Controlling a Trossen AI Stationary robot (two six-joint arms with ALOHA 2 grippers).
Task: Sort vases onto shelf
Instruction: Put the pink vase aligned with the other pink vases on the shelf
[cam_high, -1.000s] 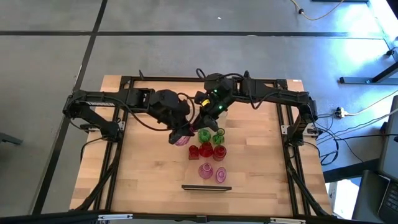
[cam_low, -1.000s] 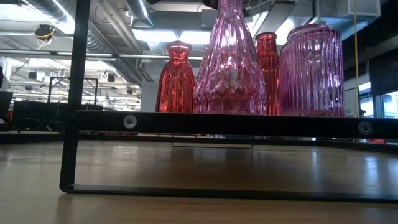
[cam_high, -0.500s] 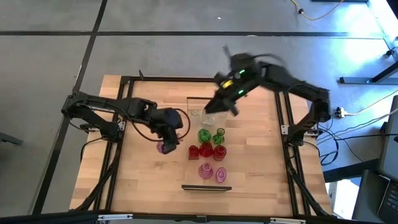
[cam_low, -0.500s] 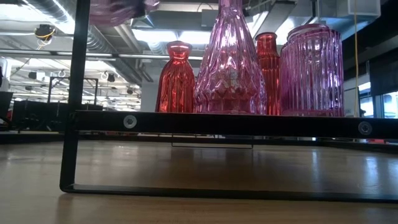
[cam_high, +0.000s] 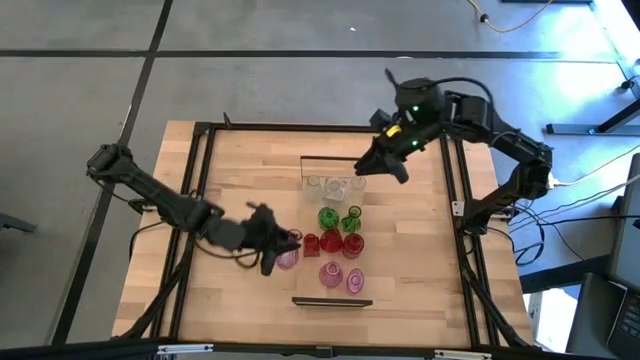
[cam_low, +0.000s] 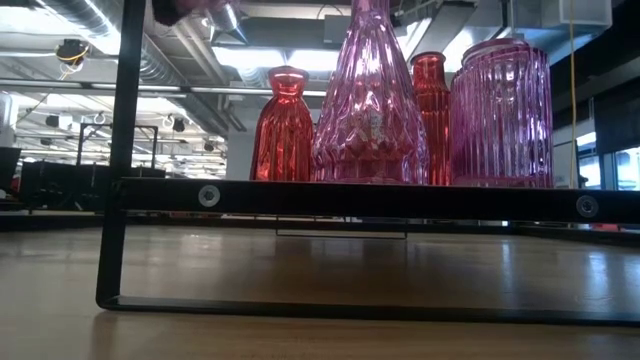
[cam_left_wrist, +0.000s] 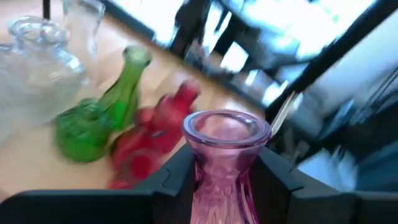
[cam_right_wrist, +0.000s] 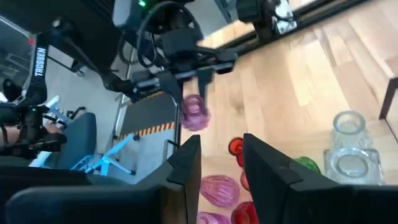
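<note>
Left gripper (cam_high: 283, 255) over table (cam_high: 240, 170) left of vase cluster, jaws clamped on pink vase (cam_left_wrist: 222, 163), held off table. Red, green vases (cam_high: 338, 232) grouped mid-table; clear ones (cam_high: 333, 187) behind. Shelf (cam_high: 332, 301) under vase cluster. Right gripper (cam_high: 385, 165) raised toward back right, jaws narrow, holding nothing.

From up here I see bare light-wood bench (cam_high: 240, 170) open along both outer sides. The middle is blocked by the tight cluster of green, red and pink glass vases (cam_high: 335, 240), with the dark-framed clear shelf (cam_high: 332, 301) just beneath them.
</note>
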